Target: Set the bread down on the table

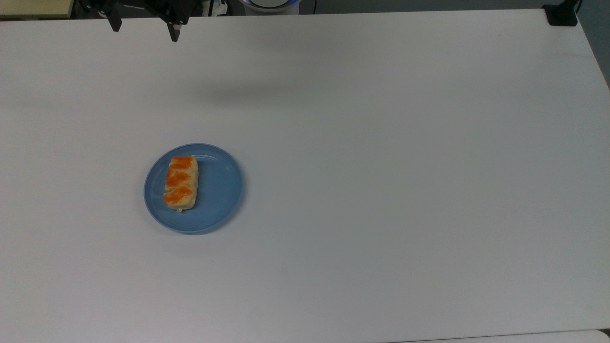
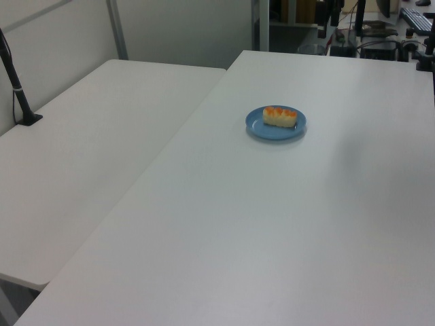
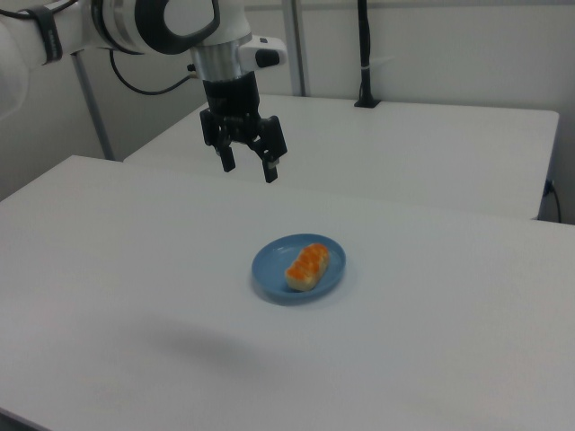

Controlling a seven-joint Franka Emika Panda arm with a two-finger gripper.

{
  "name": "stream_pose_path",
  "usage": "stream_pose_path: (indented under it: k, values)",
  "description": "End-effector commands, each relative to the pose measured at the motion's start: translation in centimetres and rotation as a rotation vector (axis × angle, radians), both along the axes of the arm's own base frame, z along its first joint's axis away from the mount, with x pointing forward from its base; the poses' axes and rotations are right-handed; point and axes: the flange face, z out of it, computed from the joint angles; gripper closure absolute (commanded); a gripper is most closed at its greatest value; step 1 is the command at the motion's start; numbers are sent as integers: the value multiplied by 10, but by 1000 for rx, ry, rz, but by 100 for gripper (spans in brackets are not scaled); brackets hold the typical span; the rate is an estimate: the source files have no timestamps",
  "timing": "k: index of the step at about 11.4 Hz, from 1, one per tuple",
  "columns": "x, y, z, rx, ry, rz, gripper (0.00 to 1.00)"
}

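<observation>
The gripper [image 3: 249,165] was held high above the table [image 3: 431,359], its fingers spread wide and gripping nothing. The bread [image 3: 308,266] was seen lying on a blue plate [image 3: 269,269], well away from the tabletop's edges.

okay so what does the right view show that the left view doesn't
The right view alone shows the arm with its open pincer hanging above the table, apart from the plate, and a dark post clamped at the back of the second table. The left view alone shows desks with a keyboard behind the table. Both share the bread lying on the blue plate on the white table, and the second table alongside.
</observation>
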Motion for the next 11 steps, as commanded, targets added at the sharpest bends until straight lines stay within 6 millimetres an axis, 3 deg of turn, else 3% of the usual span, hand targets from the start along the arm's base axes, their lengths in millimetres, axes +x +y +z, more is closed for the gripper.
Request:
stream_pose_path:
  k: [1,11]
  values:
    - [5,30,-13,21,6,34,0]
    - [9,35,-23,24,23,54,0]
